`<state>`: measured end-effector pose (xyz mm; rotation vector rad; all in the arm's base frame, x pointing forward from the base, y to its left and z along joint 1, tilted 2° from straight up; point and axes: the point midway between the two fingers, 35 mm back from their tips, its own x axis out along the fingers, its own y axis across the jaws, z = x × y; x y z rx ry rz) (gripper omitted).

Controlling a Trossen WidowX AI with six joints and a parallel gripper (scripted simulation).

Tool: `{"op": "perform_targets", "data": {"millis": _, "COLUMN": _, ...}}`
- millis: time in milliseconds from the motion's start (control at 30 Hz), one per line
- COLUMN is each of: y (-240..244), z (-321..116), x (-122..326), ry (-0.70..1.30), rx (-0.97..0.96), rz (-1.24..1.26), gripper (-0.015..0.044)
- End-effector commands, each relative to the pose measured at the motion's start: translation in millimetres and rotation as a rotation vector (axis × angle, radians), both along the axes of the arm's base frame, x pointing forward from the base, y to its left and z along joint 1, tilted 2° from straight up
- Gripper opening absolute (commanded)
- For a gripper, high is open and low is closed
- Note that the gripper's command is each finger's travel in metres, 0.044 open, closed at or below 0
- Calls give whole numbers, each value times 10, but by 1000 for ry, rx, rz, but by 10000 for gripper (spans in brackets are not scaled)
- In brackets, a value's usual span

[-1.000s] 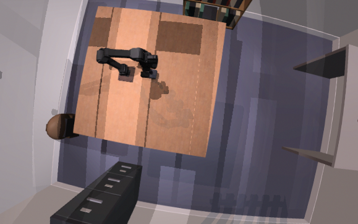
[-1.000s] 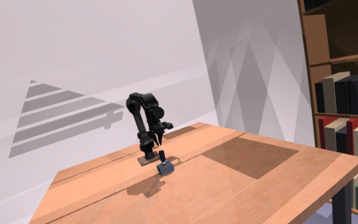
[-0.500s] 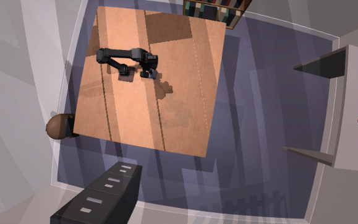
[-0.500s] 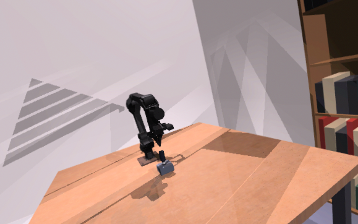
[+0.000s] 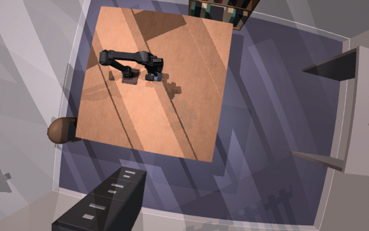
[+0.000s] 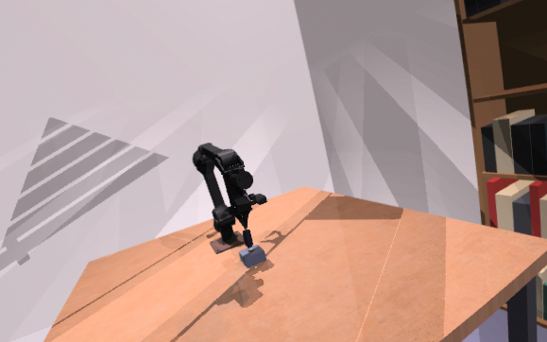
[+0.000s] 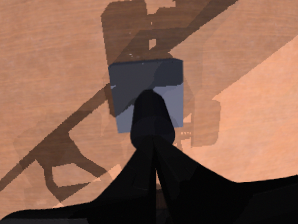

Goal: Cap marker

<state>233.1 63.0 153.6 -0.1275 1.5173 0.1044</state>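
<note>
The blue-grey holder block [image 5: 158,77] [image 6: 253,256] [image 7: 172,102] stands on the table in front of the arm. The dark cap [image 6: 247,238] [image 7: 150,117] sits upright above the block on the marker. A small light part of the marker [image 6: 252,247] shows between cap and block; the rest is hidden. I cannot tell whether the cap is fully on. My gripper [image 6: 246,228] [image 7: 152,142] is shut with its fingertips together and nothing between them. The tips are right at the cap's upper end, touching it or very near it.
The table [image 5: 145,111] [image 6: 329,283] carries the arm's base plate [image 5: 130,80] [image 6: 220,246] just behind the holder. Dark shadows of the arm fall around the block. A bookshelf [image 5: 226,9] [image 6: 494,137] and a black cabinet [image 5: 107,199] stand beyond the table's edges.
</note>
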Motion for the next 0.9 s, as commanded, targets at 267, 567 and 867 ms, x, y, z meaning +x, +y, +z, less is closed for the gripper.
{"op": "perform_targets", "data": {"millis": 267, "y": -10, "z": -167, "x": 9, "ry": -1, "rx": -3, "rz": -5, "gripper": 0}}
{"op": "perform_targets", "data": {"millis": 567, "y": 1, "z": -44, "x": 25, "ry": -11, "rx": 1, "rz": -2, "gripper": 0}}
{"op": "perform_targets", "data": {"millis": 867, "y": 6, "z": 771, "x": -42, "ry": -50, "rx": 13, "rz": 2, "gripper": 0}}
